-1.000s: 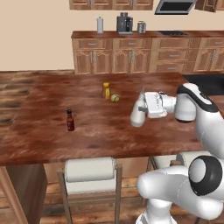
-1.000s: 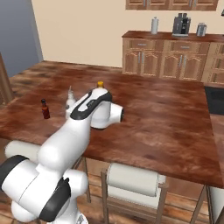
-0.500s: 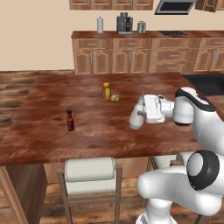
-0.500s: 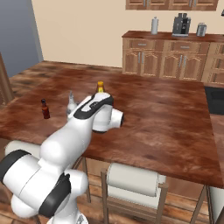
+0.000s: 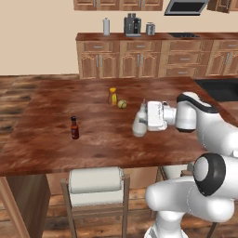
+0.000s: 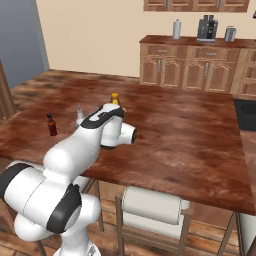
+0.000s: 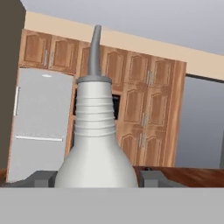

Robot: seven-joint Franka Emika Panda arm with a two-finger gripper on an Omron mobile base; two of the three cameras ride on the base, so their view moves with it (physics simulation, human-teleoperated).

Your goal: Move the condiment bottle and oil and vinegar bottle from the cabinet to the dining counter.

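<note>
Jaws grip the oil and vinegar bottle (image 5: 139, 124) upright above the glossy wood dining counter (image 5: 56, 135).

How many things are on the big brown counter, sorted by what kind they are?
Bottles: 2, the hot-sauce bottle and the orange-yellow bottle.
Small round yellow-green things: 1.
Total: 3 on the dining counter.

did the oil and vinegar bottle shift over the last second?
Yes. The oil and vinegar bottle, between the gripper fingers, has drifted slightly left, toward the condiment bottle, nearer the dining counter front edge.
</note>
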